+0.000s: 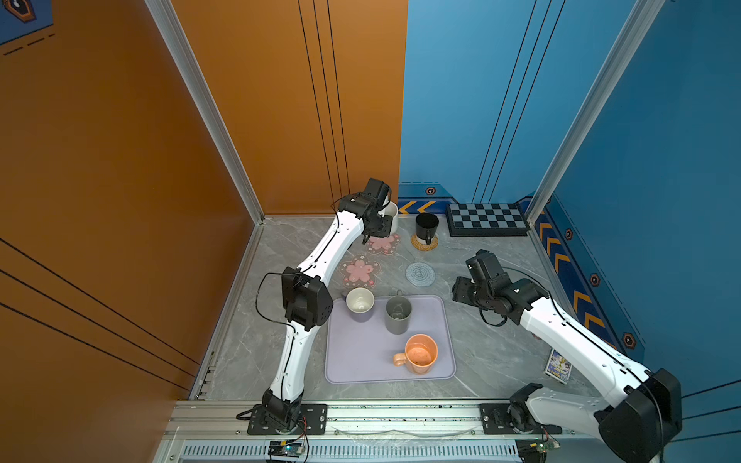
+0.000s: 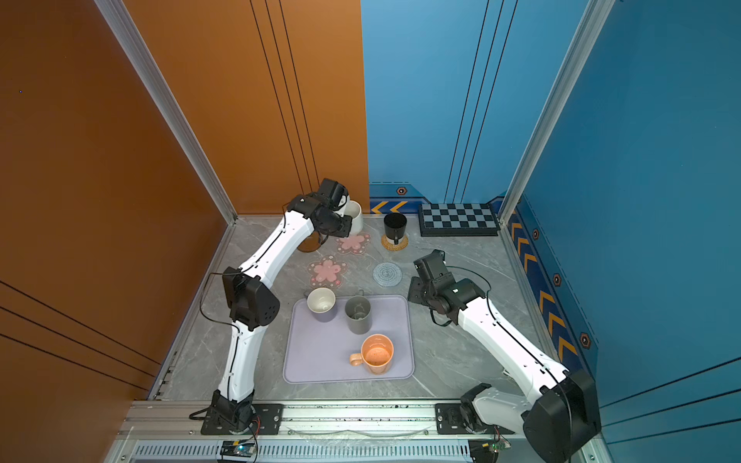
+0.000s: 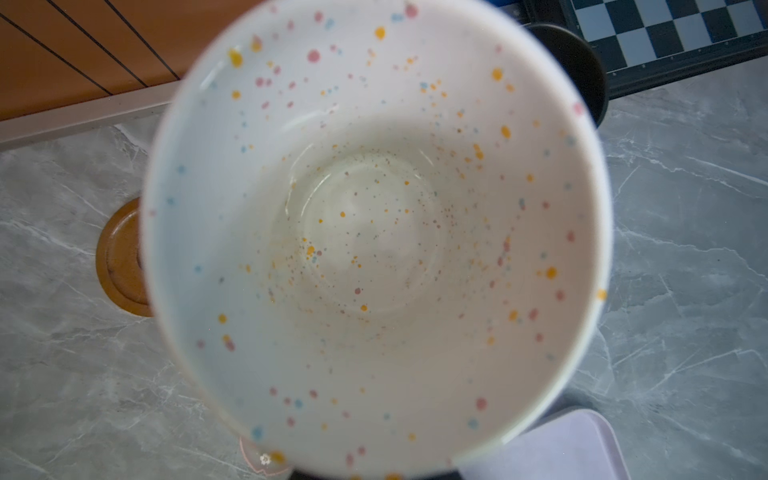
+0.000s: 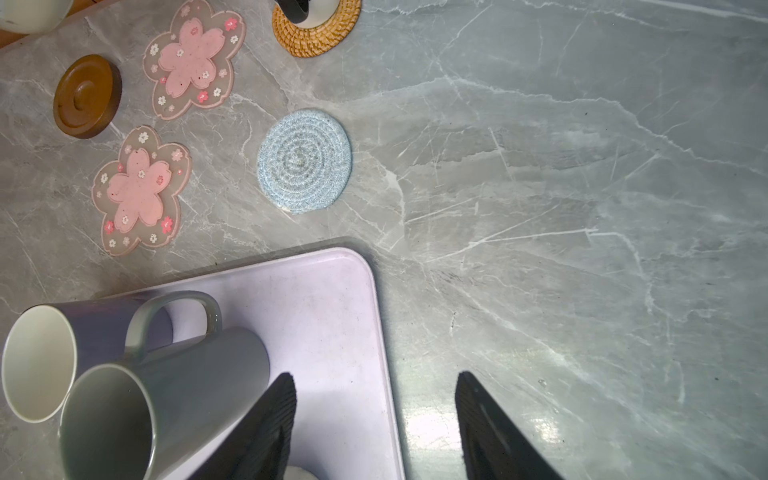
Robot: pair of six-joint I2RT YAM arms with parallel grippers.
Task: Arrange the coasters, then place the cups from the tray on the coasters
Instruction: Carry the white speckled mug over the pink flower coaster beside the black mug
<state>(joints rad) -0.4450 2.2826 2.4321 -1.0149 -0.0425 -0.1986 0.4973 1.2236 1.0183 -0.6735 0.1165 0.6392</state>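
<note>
As left jaws grip mug [image 3: 374, 232], disc [image 3: 120, 257] beside.

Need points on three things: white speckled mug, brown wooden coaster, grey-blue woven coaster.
white speckled mug [image 3: 374, 232], left wrist view, on the inside bottom.
brown wooden coaster [image 4: 87, 96], right wrist view, on the raised centre.
grey-blue woven coaster [image 4: 304, 161], right wrist view, on the middle of the spiral.

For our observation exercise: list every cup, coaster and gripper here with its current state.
White speckled cup: upright, gripped by left gripper.
Black cup: standing on rattan coaster.
Lavender cup: upright on tray.
Grey cup: upright on tray.
Orange cup: upright on tray.
Pink flower coasters: bare.
Blue woven coaster: bare.
Brown wooden coaster: bare.
Right gripper: open, empty.
</note>
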